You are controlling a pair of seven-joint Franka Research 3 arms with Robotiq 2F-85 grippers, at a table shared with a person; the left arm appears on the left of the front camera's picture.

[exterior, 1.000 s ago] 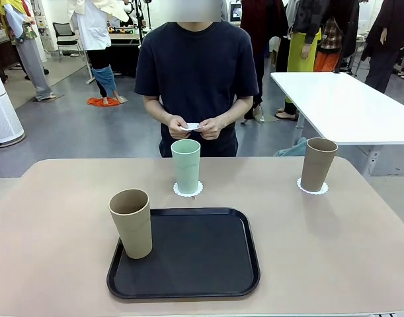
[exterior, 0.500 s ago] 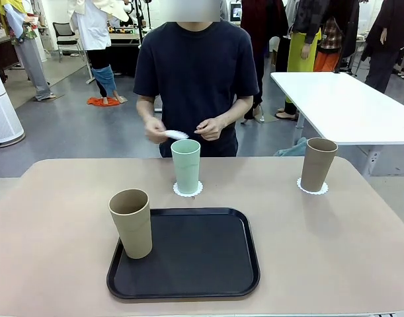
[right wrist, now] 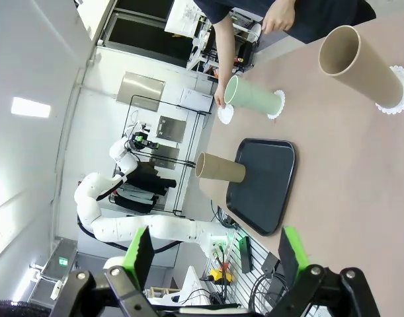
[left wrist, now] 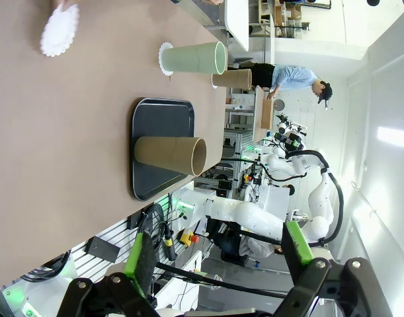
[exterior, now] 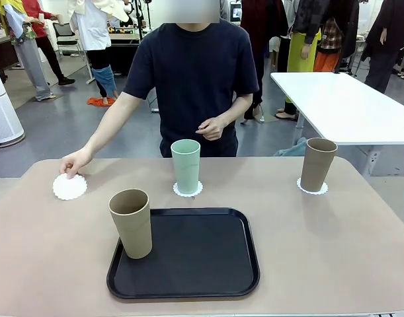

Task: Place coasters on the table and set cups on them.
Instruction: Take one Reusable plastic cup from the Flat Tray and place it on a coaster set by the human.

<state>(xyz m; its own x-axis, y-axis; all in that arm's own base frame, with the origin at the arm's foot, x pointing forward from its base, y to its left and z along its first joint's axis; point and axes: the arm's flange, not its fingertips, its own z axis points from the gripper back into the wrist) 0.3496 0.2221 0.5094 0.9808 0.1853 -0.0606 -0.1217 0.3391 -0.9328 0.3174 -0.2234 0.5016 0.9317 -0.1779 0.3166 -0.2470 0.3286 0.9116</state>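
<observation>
Fingertips of the person's outstretched hand (exterior: 75,162) hold the far edge of a white coaster (exterior: 70,187). It is tilted, its far edge raised off the table (exterior: 334,244), near the far left corner as the robot sees it. The arm runs straight, slanting down from the shoulder across the table's far edge, and the fingers are bunched together on the disc. The person's other hand (exterior: 211,127) is held at the waist, loosely curled with the thumb near the fingers; whether it holds anything cannot be told.

The left gripper (left wrist: 218,264) hangs above the table's near side, its two green-padded fingers standing wide apart with nothing between them. The right gripper (right wrist: 215,254) hangs the same way, fingers spread and empty, well apart from every cup.

Two coasters lie on the table, and three cups stand upright. The mint green cup (exterior: 186,166) stands on a second coaster (exterior: 188,190) at the far middle, just in front of the person. The brown cup (exterior: 318,164) stands on a third coaster (exterior: 312,189) at the far right. The tan cup (exterior: 131,223) stands directly on the middle of the left side of the one black tray (exterior: 208,257), which lies at the near middle of the table.
</observation>
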